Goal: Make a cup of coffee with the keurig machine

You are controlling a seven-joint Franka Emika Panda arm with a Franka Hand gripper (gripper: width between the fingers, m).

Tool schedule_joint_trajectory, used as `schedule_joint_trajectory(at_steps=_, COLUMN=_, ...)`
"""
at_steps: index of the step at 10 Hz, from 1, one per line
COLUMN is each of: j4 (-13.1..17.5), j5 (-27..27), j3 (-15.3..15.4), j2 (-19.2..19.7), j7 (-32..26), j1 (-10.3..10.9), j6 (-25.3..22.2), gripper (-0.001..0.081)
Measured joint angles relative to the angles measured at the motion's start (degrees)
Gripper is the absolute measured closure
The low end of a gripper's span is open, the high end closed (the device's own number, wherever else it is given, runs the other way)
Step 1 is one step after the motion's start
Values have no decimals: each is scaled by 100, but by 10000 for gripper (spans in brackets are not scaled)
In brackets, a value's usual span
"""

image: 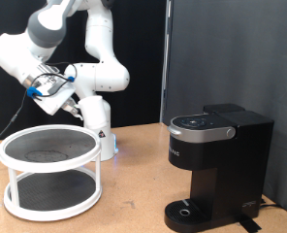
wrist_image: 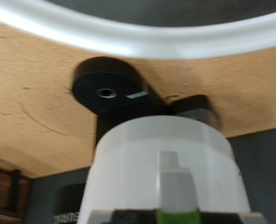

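Observation:
The keurig machine (image: pixel 221 160) is black and boxy and stands on the wooden table at the exterior view's right, lid down. My gripper (image: pixel 74 109) hangs in the air at the exterior view's left, above a round white rack, well away from the machine. In the wrist view the white cup (wrist_image: pixel 166 154) fills the near field right at the hand, held off the table. Behind it lie the machine's round drip tray (wrist_image: pixel 105 91) and part of its body (wrist_image: pixel 201 108). The fingers themselves barely show. In the exterior view the cup is hard to make out against the robot's white base.
A white two-tier round rack (image: pixel 49 165) stands on the table below the gripper; its rim (wrist_image: pixel 138 37) also crosses the wrist view. The robot's white base (image: pixel 103 131) is behind the rack. Bare wooden table (image: pixel 134 175) lies between rack and machine.

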Motion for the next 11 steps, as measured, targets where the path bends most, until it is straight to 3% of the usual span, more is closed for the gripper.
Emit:
schedule_joint_trajectory(at_steps=2, j4=-110, j5=495, j3=458, j2=17, j7=278, j1=216, j6=808, gripper=799)
schedule_joint_trajectory(at_steps=7, j4=-80, j5=1321, j3=1216, j2=367, j7=493, j1=811, j6=1741, gripper=799)
schedule_joint_trajectory(at_steps=8, j4=-30, j5=1416, j3=1294, j2=503, j7=488, j1=906, j6=1892, gripper=799)
schedule_joint_trajectory(at_steps=10, j4=-38, j5=1367, j3=1288, j2=510, j7=488, j1=890, j6=1823, gripper=799)
schedule_joint_trajectory(at_steps=11, j4=-42, j5=1117, j3=1314, j2=549, j7=623, j1=879, j6=1788, gripper=799)
